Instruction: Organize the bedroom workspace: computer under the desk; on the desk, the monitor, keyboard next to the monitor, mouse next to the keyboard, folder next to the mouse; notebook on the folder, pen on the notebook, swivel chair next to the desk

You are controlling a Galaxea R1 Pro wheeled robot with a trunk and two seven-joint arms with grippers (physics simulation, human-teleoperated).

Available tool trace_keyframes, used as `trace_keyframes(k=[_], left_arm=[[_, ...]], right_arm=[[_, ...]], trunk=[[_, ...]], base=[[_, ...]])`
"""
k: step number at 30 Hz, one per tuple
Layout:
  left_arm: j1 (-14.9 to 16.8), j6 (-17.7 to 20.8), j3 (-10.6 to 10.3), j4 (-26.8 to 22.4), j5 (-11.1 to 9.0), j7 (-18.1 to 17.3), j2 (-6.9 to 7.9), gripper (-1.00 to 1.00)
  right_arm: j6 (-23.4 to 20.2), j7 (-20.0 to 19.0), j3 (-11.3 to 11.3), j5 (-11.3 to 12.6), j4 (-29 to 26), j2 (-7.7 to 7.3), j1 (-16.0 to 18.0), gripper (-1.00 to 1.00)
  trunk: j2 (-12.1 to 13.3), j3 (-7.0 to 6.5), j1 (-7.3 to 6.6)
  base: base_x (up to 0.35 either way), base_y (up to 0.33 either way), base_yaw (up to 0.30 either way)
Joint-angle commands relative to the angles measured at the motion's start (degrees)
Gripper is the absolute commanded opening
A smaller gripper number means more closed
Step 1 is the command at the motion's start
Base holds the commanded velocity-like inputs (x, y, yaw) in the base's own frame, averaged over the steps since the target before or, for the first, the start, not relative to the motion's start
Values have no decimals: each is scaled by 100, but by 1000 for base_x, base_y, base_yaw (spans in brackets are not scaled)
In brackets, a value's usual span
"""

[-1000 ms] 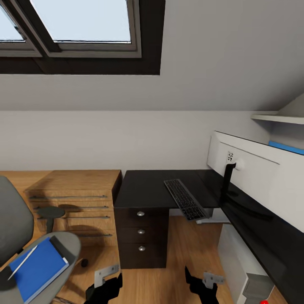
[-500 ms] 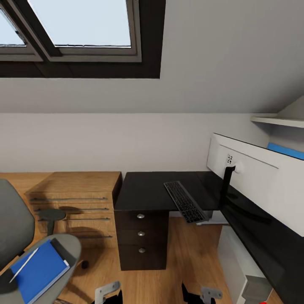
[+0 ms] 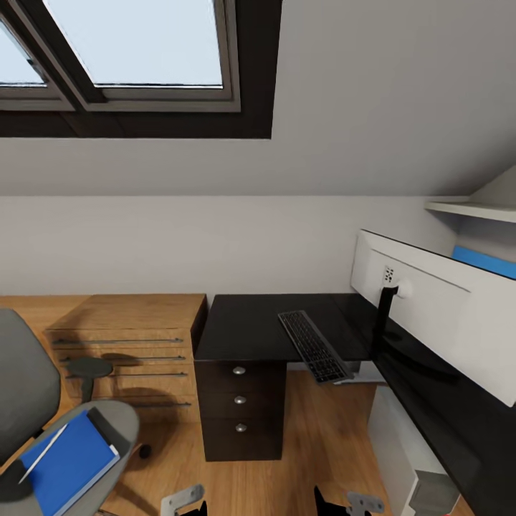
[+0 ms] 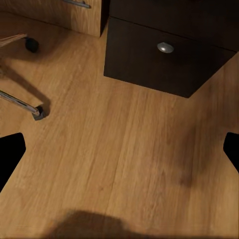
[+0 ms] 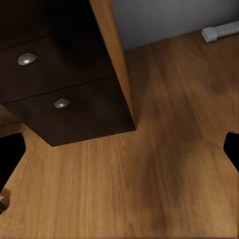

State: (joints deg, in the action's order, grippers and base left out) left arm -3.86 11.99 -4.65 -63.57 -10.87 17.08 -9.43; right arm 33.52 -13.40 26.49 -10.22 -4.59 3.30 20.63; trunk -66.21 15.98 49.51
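The desk (image 3: 244, 322) has a glossy black top and runs along the right wall. The keyboard (image 3: 313, 345) lies on it, overhanging the front edge. The monitor (image 3: 430, 308) stands on the desk's right wing, its white back toward me. The computer (image 3: 405, 444) sits on the floor under that wing. At lower left is the swivel chair (image 3: 25, 380). On its seat lie the blue folder (image 3: 68, 464) and the white pen (image 3: 43, 444). I cannot make out the notebook, and the mouse is out of view. My left gripper (image 4: 121, 152) and right gripper (image 5: 121, 152) hang open over the wood floor.
A light wooden dresser (image 3: 125, 337) stands left of the desk's dark drawer unit (image 3: 240, 408). A white strip (image 5: 221, 31) lies on the floor by the wall. A shelf (image 3: 469, 208) and a blue panel (image 3: 487, 261) are above the monitor. A skylight (image 3: 136, 50) is overhead.
The whole picture has slid down a little, so the camera moved. Both grippers now sit lower at the bottom edge. The desk's things and the chair kept their places.
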Motion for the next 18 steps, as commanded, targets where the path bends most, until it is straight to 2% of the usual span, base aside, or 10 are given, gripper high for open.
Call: trace_keyframes(k=[1,10,16,18], left_arm=[[0,22,-11,-10,-51,41,2,100],[0,15,7,20,-47,65,2,100],[0,14,6,20,-47,68,2,100],[0,13,2,20,-47,68,2,100]], right_arm=[[15,-18,54,-44,0,-3,2,100],[23,-13,58,-42,6,-5,1,100],[23,-13,57,-42,2,1,0,100],[23,-6,58,-50,10,28,0,100]], trunk=[[37,-13,-22],[398,-174,-220],[639,-282,-352],[719,-318,-395]], base=[[-11,0,0],[-305,0,0],[-334,-82,0],[-334,-101,230]])
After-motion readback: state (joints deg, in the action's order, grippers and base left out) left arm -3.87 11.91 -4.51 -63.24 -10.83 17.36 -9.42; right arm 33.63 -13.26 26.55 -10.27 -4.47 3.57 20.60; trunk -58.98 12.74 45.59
